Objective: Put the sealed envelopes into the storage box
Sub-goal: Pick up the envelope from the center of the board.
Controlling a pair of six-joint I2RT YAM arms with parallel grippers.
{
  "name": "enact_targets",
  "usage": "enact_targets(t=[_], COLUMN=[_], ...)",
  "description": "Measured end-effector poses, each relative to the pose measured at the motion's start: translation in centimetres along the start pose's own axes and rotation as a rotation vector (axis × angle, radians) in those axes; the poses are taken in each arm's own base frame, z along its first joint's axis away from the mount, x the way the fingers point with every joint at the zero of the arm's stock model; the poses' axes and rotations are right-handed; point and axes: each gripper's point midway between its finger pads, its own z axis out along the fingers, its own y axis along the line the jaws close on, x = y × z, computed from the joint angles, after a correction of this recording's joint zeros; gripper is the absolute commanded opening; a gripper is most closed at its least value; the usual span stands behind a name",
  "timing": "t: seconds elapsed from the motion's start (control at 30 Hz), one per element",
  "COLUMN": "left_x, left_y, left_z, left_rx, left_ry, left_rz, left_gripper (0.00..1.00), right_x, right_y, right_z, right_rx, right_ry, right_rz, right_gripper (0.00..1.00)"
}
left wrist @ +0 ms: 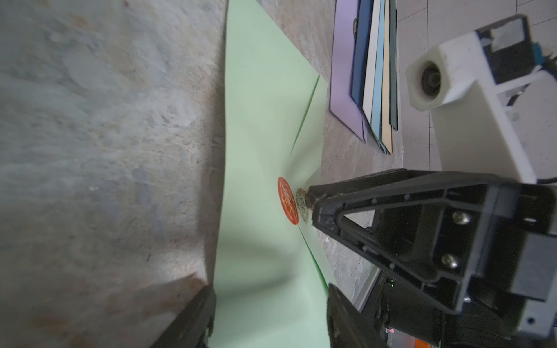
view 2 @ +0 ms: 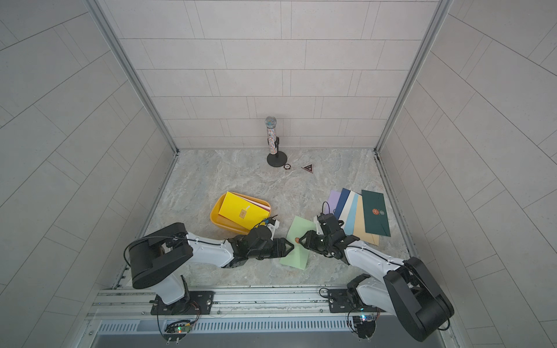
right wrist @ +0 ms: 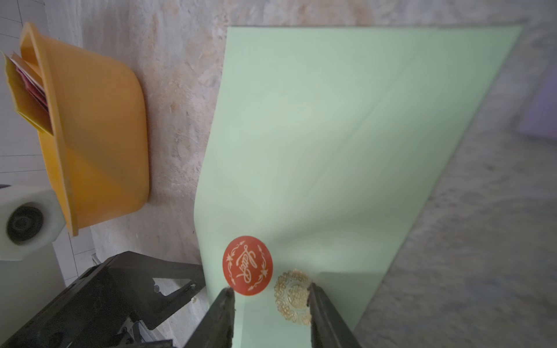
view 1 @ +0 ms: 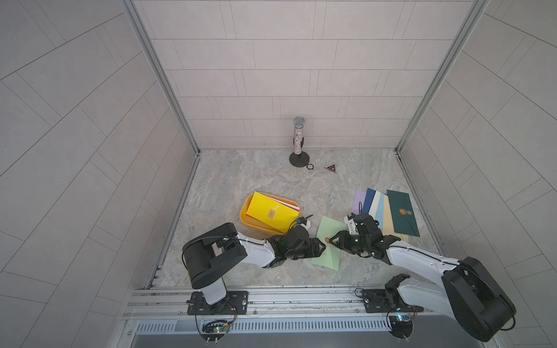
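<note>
step: picking up light green envelope (view 1: 328, 241), lying near storage box (view 1: 244, 221) | my right gripper (right wrist: 269, 288) and left gripper (left wrist: 270, 287): both unclenched, at its opposite edges | next: I'd pinch the buckled paper, carry to box

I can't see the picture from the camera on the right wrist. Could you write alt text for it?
A pale green envelope fills most of the view, on a marbled table. The right tool has its two dark fingers apart, with a red sticker and a gold sticker between them. Nearby sits a yellow box holding other envelopes.
</note>
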Motion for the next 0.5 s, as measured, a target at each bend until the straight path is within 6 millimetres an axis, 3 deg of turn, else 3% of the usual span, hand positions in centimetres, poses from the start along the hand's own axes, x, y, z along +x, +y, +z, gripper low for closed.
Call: enact_targets(t=[0.5], left_x=[1.3], left_y=[0.7], left_z=[-1.9], left_rx=[0.016], left_ry=[0.006], left_rz=[-0.031], left_gripper=[0.64], right_x=[0.3], right_y=[2.7], right_z=[1.2], right_rx=[-0.095], right_ry=[0.072], right_rz=[-0.025], right_gripper=[0.44])
